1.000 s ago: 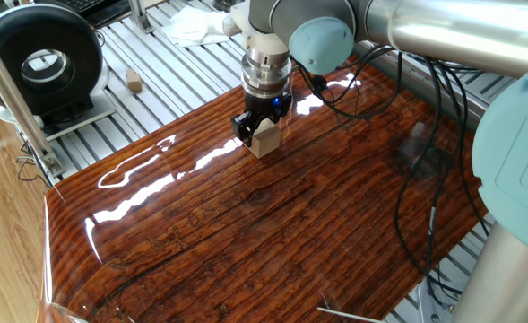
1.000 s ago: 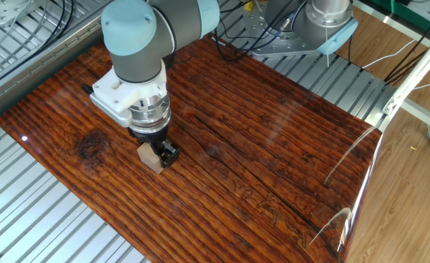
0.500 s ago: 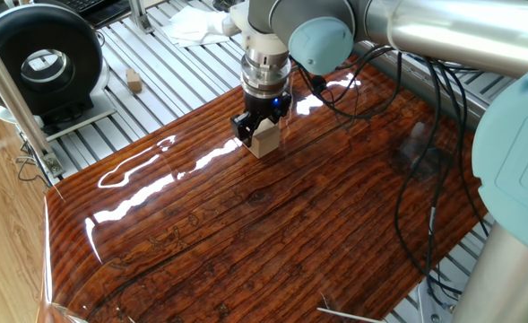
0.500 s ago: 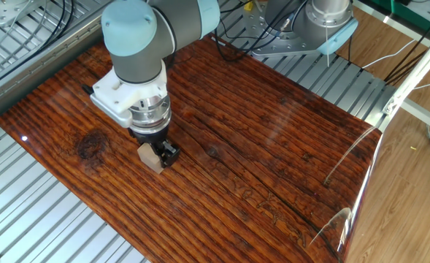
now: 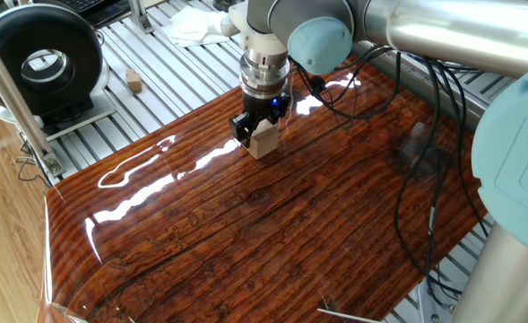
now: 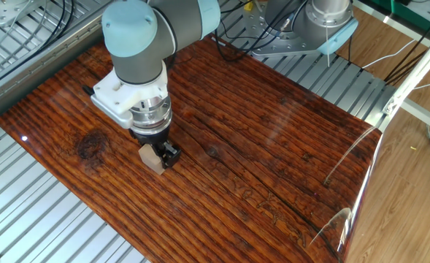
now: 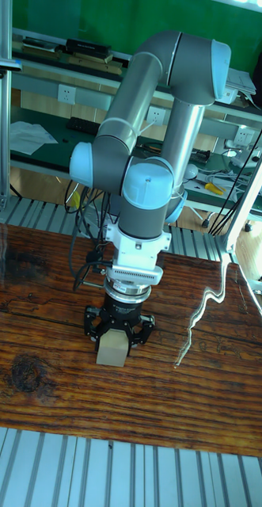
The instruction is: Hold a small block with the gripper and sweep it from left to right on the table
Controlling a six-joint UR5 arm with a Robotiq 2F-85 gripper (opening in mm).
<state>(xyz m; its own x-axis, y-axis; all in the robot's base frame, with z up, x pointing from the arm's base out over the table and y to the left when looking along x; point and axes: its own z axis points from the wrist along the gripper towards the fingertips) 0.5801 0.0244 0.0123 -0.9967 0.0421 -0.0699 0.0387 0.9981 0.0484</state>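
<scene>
Glossy wood-grain table point(image 5: 246, 233), matt wooden small block point(image 5: 264, 140)

The table point(image 5: 272, 224) is wide open all around the gripper point(image 5: 260, 128) and its small block point(image 5: 264, 139). Only black cables point(image 5: 416, 161) dangling over one side could snag.

a tiny brownish block point(image 5: 134, 82) lies on slats near a black blower point(image 5: 41, 63).

The end effector point(image 6: 156, 152) grips the small block point(image 6: 151, 158), which rests on the table point(image 6: 273, 161).
</scene>
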